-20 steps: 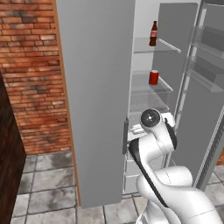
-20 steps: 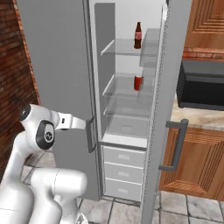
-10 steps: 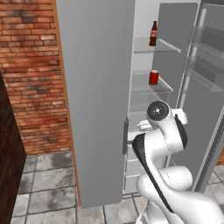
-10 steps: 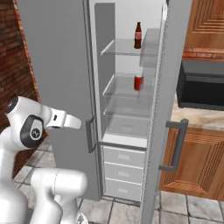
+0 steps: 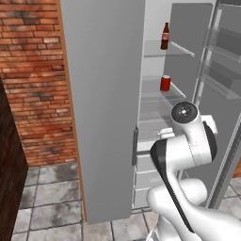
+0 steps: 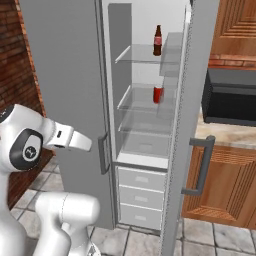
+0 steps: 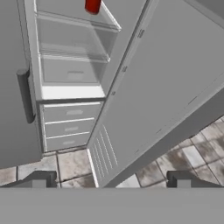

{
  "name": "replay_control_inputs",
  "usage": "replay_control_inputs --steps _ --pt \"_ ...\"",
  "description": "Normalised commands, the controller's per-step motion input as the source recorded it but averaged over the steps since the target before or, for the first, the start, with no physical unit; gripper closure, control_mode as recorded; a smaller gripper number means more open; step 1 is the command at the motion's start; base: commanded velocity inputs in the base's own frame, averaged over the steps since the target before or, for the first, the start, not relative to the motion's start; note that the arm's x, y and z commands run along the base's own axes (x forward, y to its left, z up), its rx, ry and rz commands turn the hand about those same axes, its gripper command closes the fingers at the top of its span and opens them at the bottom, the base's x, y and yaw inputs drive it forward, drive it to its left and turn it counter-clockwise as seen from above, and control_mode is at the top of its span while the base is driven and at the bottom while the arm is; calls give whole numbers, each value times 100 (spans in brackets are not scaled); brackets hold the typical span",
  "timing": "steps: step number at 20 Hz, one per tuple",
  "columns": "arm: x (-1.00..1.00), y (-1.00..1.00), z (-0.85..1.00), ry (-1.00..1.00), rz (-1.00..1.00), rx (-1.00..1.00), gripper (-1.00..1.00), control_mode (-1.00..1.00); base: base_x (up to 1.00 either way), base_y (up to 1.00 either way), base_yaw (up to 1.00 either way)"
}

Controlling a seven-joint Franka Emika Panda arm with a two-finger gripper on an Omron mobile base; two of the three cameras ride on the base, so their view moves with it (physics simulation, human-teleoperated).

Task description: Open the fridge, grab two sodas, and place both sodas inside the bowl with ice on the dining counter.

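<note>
- Left base view: I see the fridge (image 5: pixel 106 94) with its right door swung open and the left door closed toward me; the cola bottle (image 5: pixel 165 36) stands upright on the top glass shelf, near the middle of that shelf's depth; the red can (image 5: pixel 165 83) stands on the next shelf down, roughly below the bottle; a brick wall (image 5: pixel 33 80) runs to the left of the fridge and grey floor tiles (image 5: pixel 44 207) lie at its foot; the arm rises in front of the lower shelves and drawers.
- Right base view: the open door (image 6: pixel 187 125) stands edge-on toward me with its bar handle (image 6: pixel 200 167) on the outer face; the bottle (image 6: pixel 157 41) sits on the top shelf toward its right edge, the can (image 6: pixel 158 94) on the shelf beneath, also toward the right edge; three white drawers (image 6: pixel 141 195) stack below the shelves; a dark microwave (image 6: pixel 230 97) rests on the wooden wall bench (image 6: pixel 225 137) just beyond the open door; the arm's forearm reaches toward the closed door's handle (image 6: pixel 103 152), apart from it.
- Hand view: the gripper (image 7: pixel 111 180) shows two dark fingertips (image 7: pixel 38 179) set wide apart, pinching nothing; ahead are the drawers (image 7: pixel 70 124) and the lower glass shelves; the bottom of the red can (image 7: pixel 92 6) cuts in at the top edge; the open door's inner face (image 7: pixel 170 78) slants across the right side above the floor tiles (image 7: pixel 192 157).
</note>
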Motion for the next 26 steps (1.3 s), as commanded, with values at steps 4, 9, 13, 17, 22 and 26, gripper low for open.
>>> replay_control_inputs --steps 4,9,13,17,22,26 --pt "0 0 0 0 0 0 -100 100 7 32 -7" --pt "0 0 0 0 0 0 -100 100 8 43 -25" --pt "0 0 0 0 0 0 -100 100 8 38 -38" --pt "0 0 0 0 0 0 -100 100 23 13 -41" --pt "0 0 0 0 0 0 -100 100 43 29 -42" --pt "0 0 0 0 0 0 -100 100 49 34 -23"
